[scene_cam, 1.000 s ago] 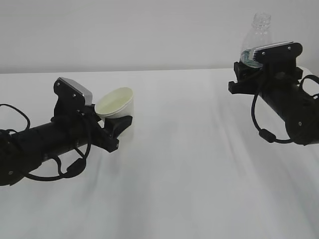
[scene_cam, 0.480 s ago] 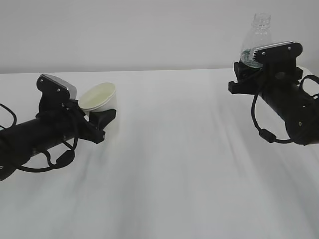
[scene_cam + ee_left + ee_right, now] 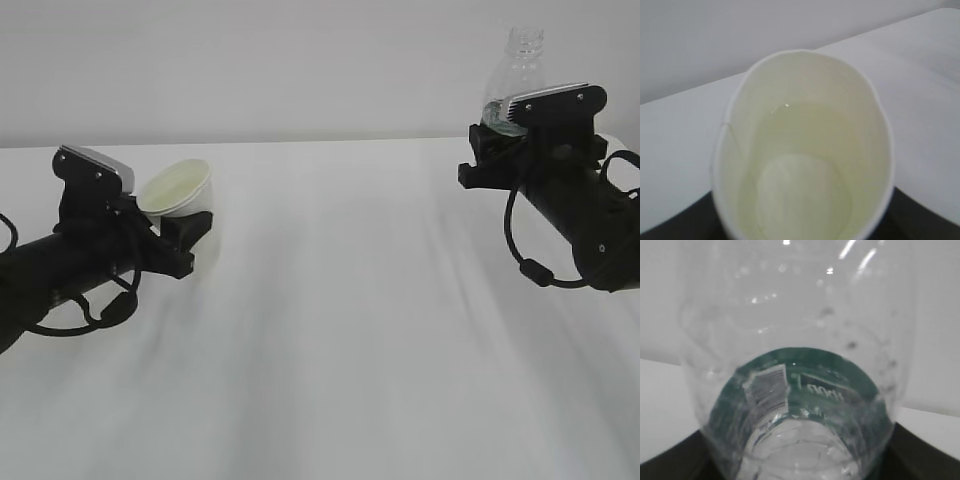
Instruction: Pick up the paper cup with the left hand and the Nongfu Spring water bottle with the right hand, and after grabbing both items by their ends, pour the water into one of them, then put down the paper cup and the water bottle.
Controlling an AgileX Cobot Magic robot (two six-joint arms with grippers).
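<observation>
White tabletop (image 3: 350, 330) all round: left hand (image 3: 185, 235) grips the paper cup (image 3: 178, 190) between its fingers, tipped; right hand (image 3: 500, 140) clamps the upright water bottle (image 3: 520, 60), neck rising above it.

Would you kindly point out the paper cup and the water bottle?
paper cup (image 3: 178, 187), exterior view, on its pale inside wall.
water bottle (image 3: 523, 48), exterior view, on its clear neck.

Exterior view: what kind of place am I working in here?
Likely a lab test bench: a table with a bare white top, a blank pale wall, and only a cup and bottle as props.
</observation>
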